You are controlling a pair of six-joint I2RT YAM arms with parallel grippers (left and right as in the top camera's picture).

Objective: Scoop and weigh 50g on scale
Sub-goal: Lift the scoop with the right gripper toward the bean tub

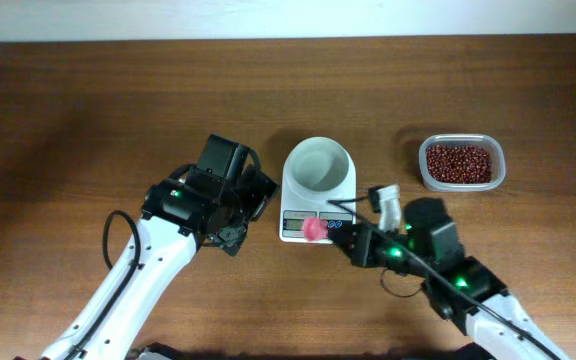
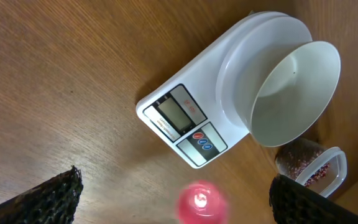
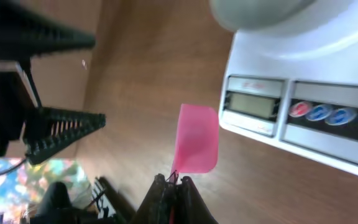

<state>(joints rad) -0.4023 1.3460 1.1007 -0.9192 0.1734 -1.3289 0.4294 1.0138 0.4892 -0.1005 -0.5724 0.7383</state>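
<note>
Looking down from the overhead cam, the scale (image 1: 292, 196) sits about mid-table with its white bowl (image 1: 318, 165) on top, display end facing the robot. The beans (image 1: 458, 163) are all over in the clear tub (image 1: 425, 176) on the right, well apart from the scale, a heap of dark red-brown grains. The right gripper (image 1: 336, 233) is clamped tight on the handle of a pink spoon (image 1: 314, 229), jaws pinched right down on it, and the spoon's head is out in front, right by the scale's display and button panel. From above it overlaps the front edge of the scale, but in the right wrist cam the spoon (image 3: 197, 140) looks like it's just beside the display corner and over the wooden table (image 3: 142, 81), so honestly can't tell if it's touching the scale or just hovering next to it. The left gripper (image 2: 174, 180) is spread as wide as it goes with nothing between its fingers (image 2: 48, 199), parked on the left of the scale and pointed at it. Its wrist cam gets a nice view of the scale (image 2: 166, 93): grey display, red and blue buttons, the bowl's white inside, the blurry pink spoon (image 2: 199, 202) near the front, and the tub of beans (image 2: 298, 159) peeking out behind the bowl.
</note>
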